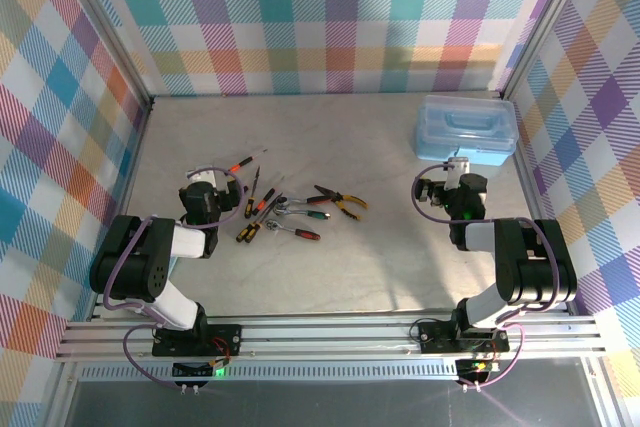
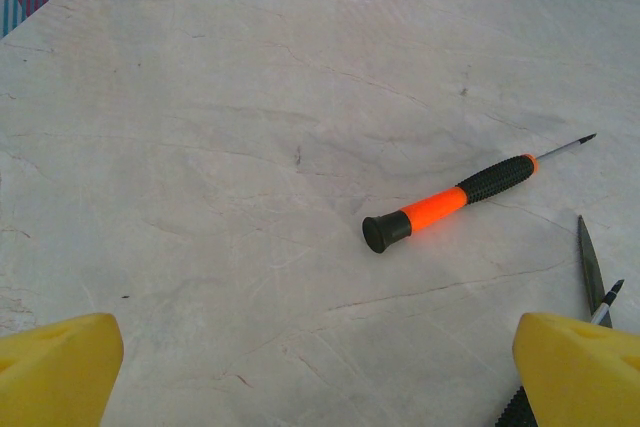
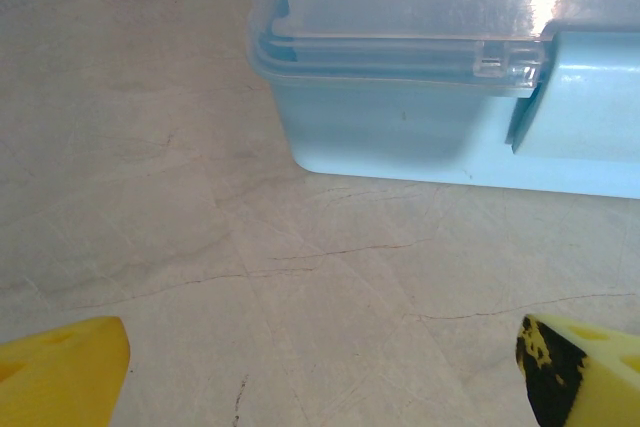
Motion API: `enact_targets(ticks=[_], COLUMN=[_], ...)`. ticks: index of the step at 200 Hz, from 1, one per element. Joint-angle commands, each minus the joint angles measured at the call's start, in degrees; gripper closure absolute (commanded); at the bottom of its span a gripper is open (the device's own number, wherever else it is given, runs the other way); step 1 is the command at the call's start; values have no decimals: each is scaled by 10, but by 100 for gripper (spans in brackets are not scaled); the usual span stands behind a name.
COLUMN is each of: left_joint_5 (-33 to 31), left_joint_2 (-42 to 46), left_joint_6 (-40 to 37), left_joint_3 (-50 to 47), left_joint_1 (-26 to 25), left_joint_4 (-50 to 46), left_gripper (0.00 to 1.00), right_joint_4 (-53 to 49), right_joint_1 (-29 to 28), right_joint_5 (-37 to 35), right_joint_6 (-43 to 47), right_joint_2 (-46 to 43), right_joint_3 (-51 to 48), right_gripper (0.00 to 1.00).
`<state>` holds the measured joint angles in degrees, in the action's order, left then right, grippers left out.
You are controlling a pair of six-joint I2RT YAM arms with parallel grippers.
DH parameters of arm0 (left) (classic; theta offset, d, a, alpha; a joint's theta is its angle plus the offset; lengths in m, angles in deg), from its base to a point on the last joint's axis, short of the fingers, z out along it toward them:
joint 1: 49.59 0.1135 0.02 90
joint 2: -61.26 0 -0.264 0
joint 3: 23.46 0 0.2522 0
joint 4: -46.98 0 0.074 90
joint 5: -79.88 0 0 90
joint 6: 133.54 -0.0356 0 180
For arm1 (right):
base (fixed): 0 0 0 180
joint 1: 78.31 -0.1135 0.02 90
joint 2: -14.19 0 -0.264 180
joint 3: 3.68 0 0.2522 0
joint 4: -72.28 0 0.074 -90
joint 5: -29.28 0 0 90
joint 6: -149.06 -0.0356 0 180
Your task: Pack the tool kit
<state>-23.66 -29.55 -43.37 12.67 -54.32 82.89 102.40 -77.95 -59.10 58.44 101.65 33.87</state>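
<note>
Your blue case [image 3: 400, 137], probably light, stiff and slick, wants opening by its lid lip [image 3: 400, 59]; the thin tools [image 1: 340, 203] lie well left of it, the right gripper [image 3: 320, 367] just before it, the left gripper [image 2: 320, 367] beside the tools, both wide open, empty.

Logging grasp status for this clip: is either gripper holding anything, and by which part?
Nothing is held. The left gripper stands open short of the orange-handled screwdriver; the right gripper stands open before the lidded blue case, touching nothing.
</note>
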Motion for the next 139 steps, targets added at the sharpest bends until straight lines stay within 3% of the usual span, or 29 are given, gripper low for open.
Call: enact_targets(ticks=[1, 57, 70, 85, 102, 139], left_joint_5=[4, -15, -44, -93, -97, -34], left_joint_2=[4, 11, 52, 107, 145, 155], left_joint_6=[-5, -6, -7, -10, -1, 29], left_joint_3=[5, 7, 36, 103, 175, 322], left_joint_1=[-2, -7, -16, -35, -43, -47], left_joint_4=[10, 4, -81, -244, -373, -585], left_gripper=[0, 0, 0, 0, 0, 1], right_joint_4=[2, 8, -68, -187, -290, -442], right_joint_1=[-2, -3, -5, -6, -1, 66], right_joint_5=[12, 4, -32, -61, -95, -73], right_joint_6=[1, -1, -10, -18, -25, -70], right_joint_2=[1, -6, -54, -126, -173, -99], right_joint_3=[13, 9, 29, 66, 129, 297], right_gripper=[1, 1, 1, 1, 1, 1])
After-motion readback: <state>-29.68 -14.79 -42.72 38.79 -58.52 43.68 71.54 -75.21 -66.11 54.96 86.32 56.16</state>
